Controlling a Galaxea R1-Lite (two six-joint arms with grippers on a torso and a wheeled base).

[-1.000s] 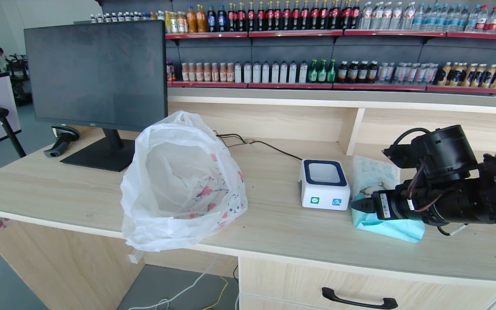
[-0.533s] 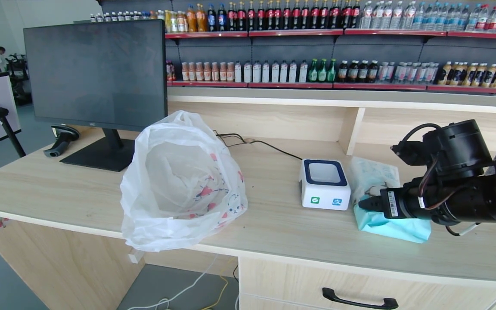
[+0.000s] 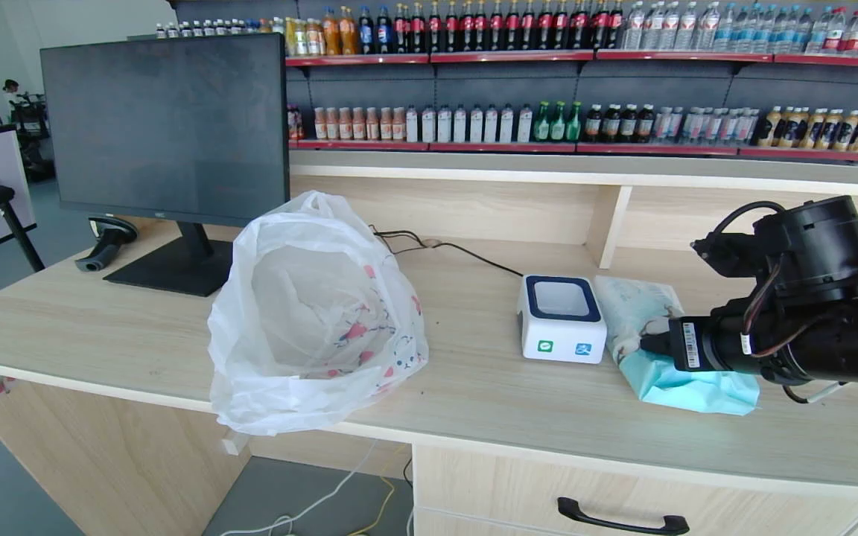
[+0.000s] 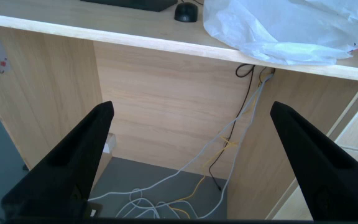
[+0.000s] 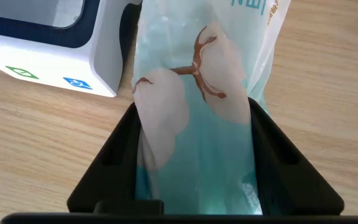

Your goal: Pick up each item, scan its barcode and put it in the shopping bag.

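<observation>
The right gripper point(image 3: 649, 344) comes in from the right edge of the head view and is clamped on the pack point(image 3: 686, 383), a teal and white soft pack lying on the counter point(image 3: 488, 387) right of centre. In the right wrist view the two black fingers point(image 5: 114, 158) press against either side of the pack point(image 5: 194, 74), which fills the gap between them. Its far end lies just beside the scanner point(image 3: 561, 318), a white box with a dark blue-rimmed window on top. The bag point(image 3: 317, 320), thin white plastic with small red and pink prints, stands open-mouthed left of centre near the counter's front edge, well apart from the scanner. The left gripper point(image 4: 191, 106) hangs low in front of the counter with its fingers spread wide and nothing between them; the bag point(image 4: 291, 31) overhangs the edge above it, and cables point(image 4: 229, 143) trail down the panel. At the upper left of the head view stands a dark monitor point(image 3: 168, 126) with a scan gun point(image 3: 105, 246) beside its foot. Shelves point(image 3: 585, 82) of bottles run across the top.
</observation>
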